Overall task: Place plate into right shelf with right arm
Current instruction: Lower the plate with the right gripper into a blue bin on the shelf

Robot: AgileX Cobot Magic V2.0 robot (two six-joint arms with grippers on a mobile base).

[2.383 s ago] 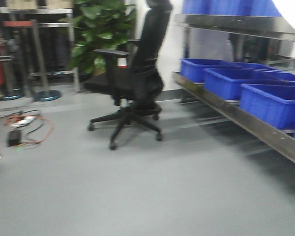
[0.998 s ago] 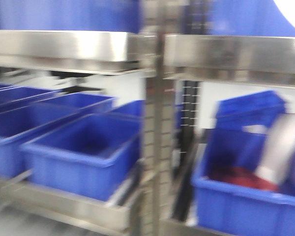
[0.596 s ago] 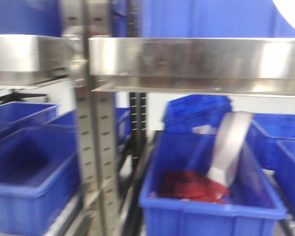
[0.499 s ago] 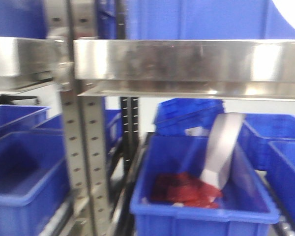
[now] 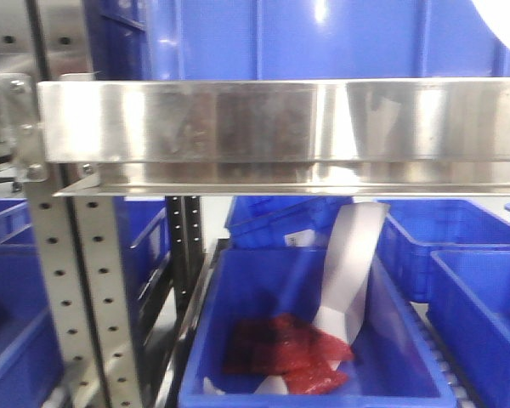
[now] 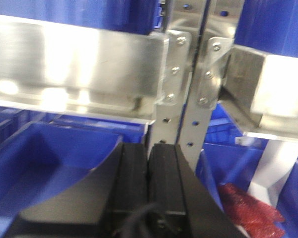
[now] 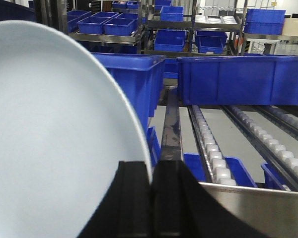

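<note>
Plate [image 7: 54, 139] plain white; right shelf [image 5: 238, 119] silver; bins [image 5: 459, 246] blue; right pincer [image 7: 151, 167] black

Bright glare across the right shelf [image 5: 238, 119]

The rail [image 5: 280, 123] of the shelf [image 5: 195, 177] is joined at its left to an upright [image 5: 85, 289]. Below and behind the rail a bin [image 5: 217, 323] is set, in which packets [image 5: 280, 353] are laid and a scoop [image 5: 350, 272] is leaned. Further bins [image 5: 484, 314] are ranged beside it. The plate [image 7: 54, 139] is held above the rail.
</note>
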